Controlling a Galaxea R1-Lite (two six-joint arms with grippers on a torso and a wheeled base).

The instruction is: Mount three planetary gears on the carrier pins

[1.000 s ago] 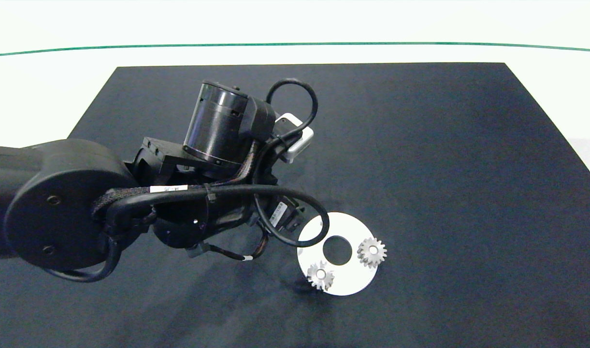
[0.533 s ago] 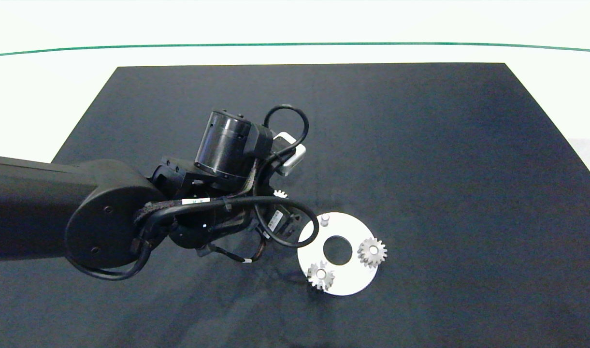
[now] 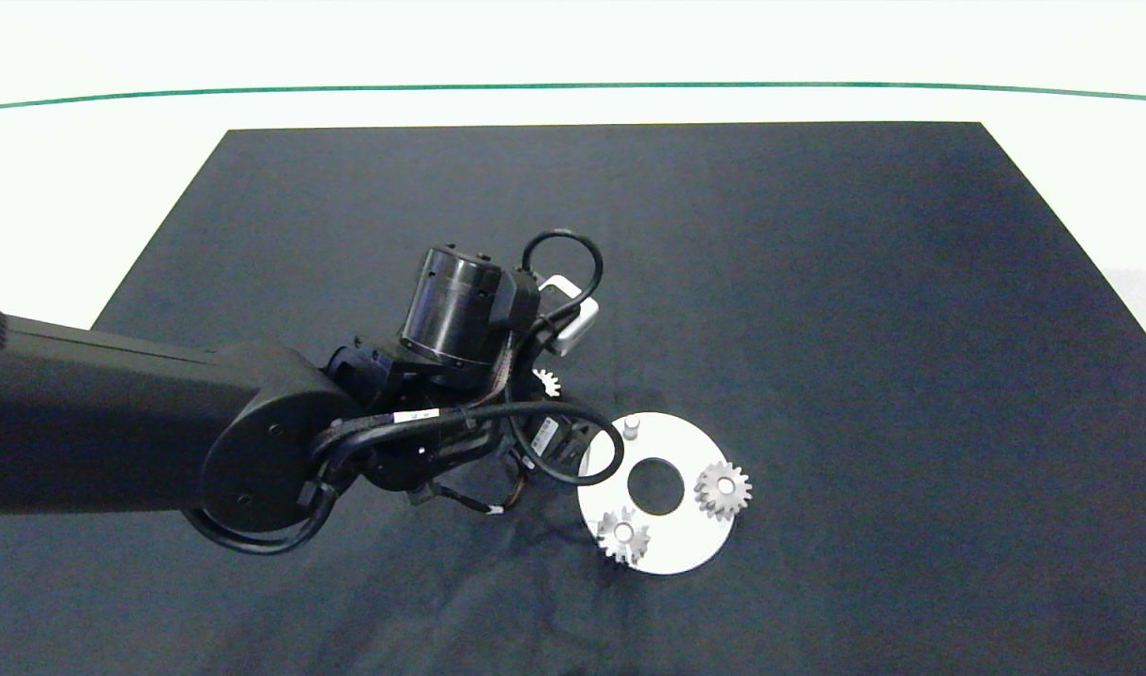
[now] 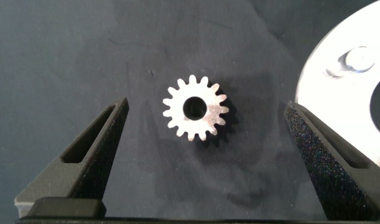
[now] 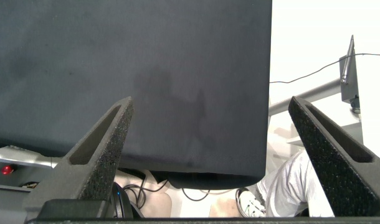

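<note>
Shiny metal gear (image 4: 195, 109), matt cloth mat (image 4: 84, 56)

Bright even overhead light, tabletop (image 3: 84, 188) washed out pale around the dark mat (image 3: 817, 282), soft shadow under the loose gear (image 4: 195, 108), disc (image 3: 690, 554) glaring white

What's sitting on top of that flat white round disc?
Two small silver-grey metal gears sit on pins of the white disc; a third pin stands bare. The arm's cable covers the disc's left edge.

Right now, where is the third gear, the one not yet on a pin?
The loose gear lies flat on the black mat, between the open left claw fingers, just beyond the white disc near its empty pin.
</note>
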